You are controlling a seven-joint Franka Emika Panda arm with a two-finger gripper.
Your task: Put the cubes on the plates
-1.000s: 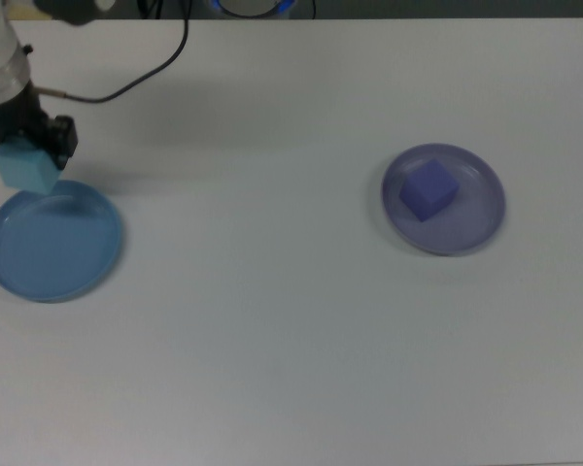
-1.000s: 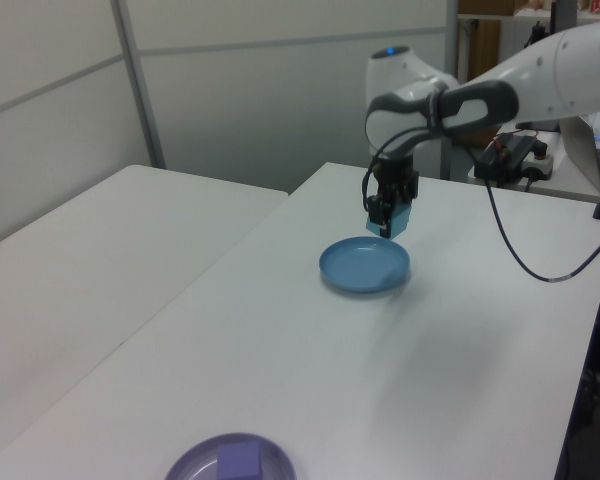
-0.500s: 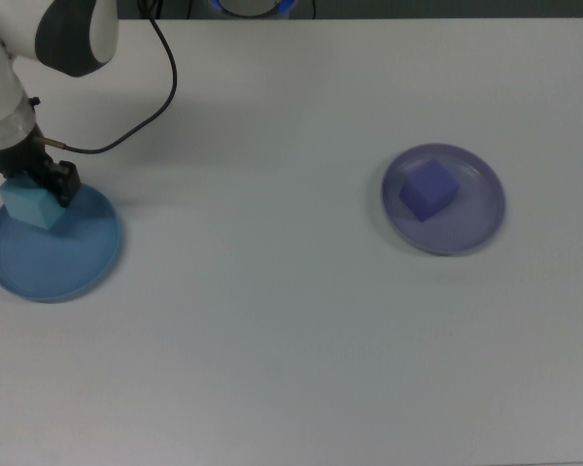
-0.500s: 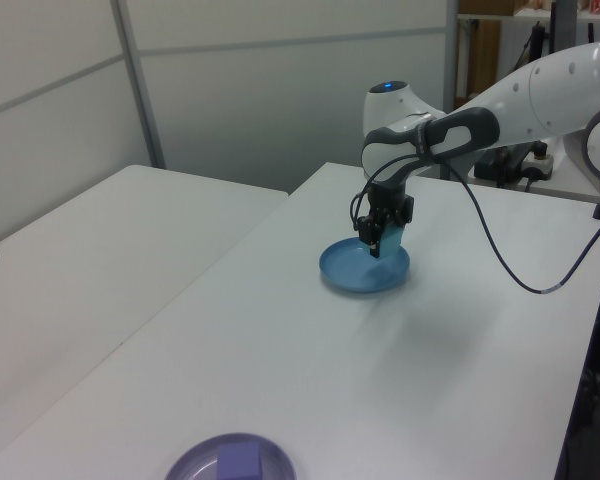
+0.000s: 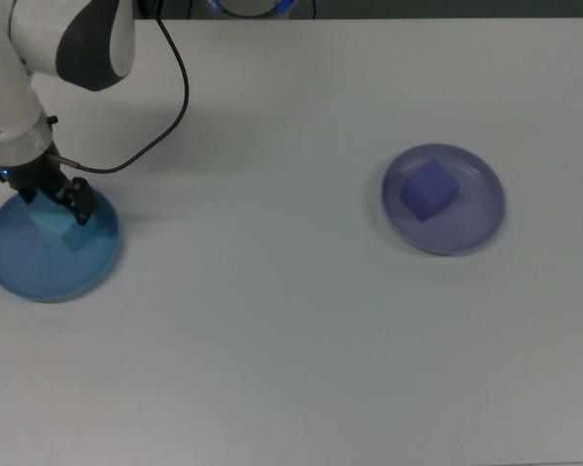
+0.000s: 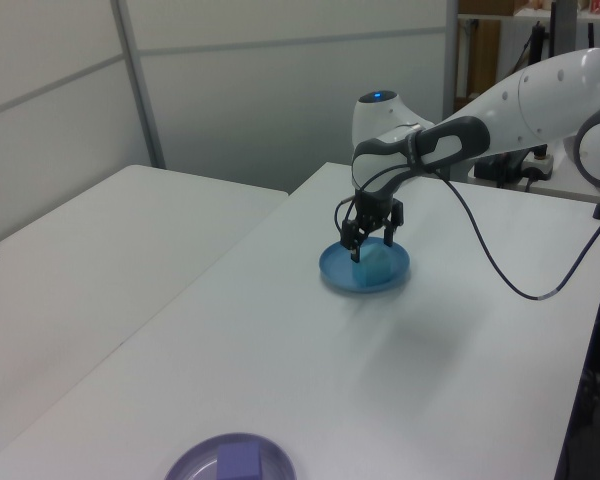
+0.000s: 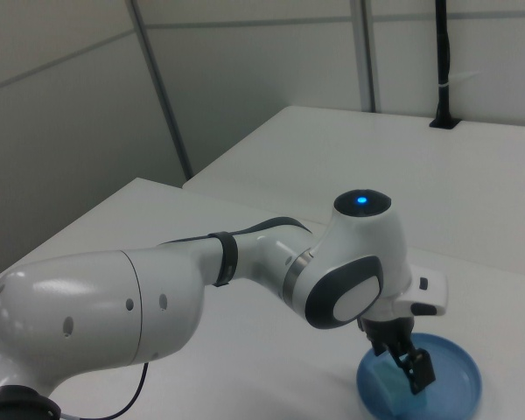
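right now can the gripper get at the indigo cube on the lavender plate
Probably yes. The indigo cube sits uncovered on the lavender plate, nothing between, but the gripper is across the table over the cyan cube.

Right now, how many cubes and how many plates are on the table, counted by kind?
Cubes: 2, the cyan cube and the indigo cube.
Plates: 2, the blue plate and the lavender plate.
Total: 4.

Cubes [image 5: 428,189] on plates [image 5: 476,228] (well apart)
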